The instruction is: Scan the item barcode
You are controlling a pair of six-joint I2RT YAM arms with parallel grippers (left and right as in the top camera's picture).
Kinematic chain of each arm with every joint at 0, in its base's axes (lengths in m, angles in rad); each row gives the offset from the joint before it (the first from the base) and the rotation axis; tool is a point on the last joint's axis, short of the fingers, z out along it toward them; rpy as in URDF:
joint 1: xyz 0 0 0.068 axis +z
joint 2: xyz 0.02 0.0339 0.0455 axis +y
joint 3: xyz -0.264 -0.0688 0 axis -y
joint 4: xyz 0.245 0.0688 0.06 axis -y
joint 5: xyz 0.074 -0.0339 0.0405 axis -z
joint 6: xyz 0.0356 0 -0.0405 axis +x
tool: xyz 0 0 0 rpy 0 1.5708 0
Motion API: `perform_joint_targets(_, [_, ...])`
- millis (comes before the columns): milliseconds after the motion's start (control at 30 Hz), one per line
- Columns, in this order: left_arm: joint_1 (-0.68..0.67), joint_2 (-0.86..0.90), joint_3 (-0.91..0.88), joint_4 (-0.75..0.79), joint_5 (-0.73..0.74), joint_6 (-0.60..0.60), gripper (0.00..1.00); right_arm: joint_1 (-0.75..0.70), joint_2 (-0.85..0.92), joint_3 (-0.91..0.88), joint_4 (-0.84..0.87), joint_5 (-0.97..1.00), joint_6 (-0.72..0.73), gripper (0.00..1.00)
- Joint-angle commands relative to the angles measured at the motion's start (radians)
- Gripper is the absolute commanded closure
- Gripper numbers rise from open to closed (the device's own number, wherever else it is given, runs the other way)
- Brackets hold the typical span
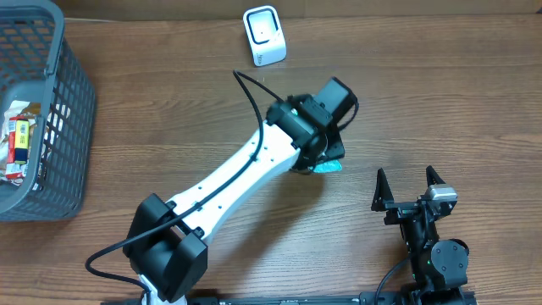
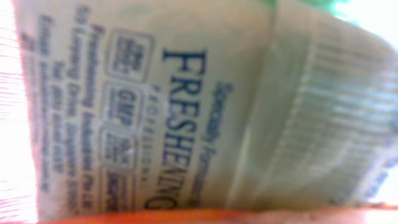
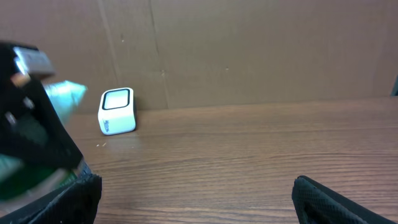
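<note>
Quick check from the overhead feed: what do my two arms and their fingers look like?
The left arm has a long white link between black joint housings, with a black cable looping along it. The right arm is all black, with a silver block behind its two pointed black fingers.

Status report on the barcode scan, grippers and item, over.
Left gripper shut on white-and-teal printed sachet. Right gripper open, empty, parked. Small white box scanner beyond sachet, apart from it; nothing between them.

Grey basket (image 1: 69,127) of packets (image 1: 19,140), far left
</note>
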Motion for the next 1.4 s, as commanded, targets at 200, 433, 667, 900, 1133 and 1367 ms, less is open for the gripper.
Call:
perform_joint_targets(200, [-0.075,0.005,-0.134,0.143,-0.118,-0.024,0.96,-0.003,-0.009,-0.011,0.003,-0.005,-0.003,0.00])
perform_joint_targets(433, [-0.100,0.076,-0.138,0.174,-0.149,-0.024,0.96,-0.003,-0.009,-0.011,0.003,-0.005,-0.003,0.00])
perform_joint_targets(667, [-0.100,0.121,-0.138,0.196,-0.111,0.006,0.76,-0.003,-0.009,-0.011,0.003,-0.005,-0.003,0.00])
perform_joint_targets(900, [-0.100,0.121,-0.128,0.193,-0.111,0.088,0.23,-0.003,-0.009,-0.011,0.003,-0.005,-0.003,0.00])
perform_joint_targets(1133, [-0.092,0.115,0.008,0.079,-0.115,0.176,0.03,-0.003,-0.009,-0.011,0.003,-0.005,-0.003,0.00])
perform_joint_targets(1367, [-0.087,0.115,0.209,-0.099,-0.143,0.290,0.02,-0.003,-0.009,-0.011,0.003,-0.005,-0.003,0.00])
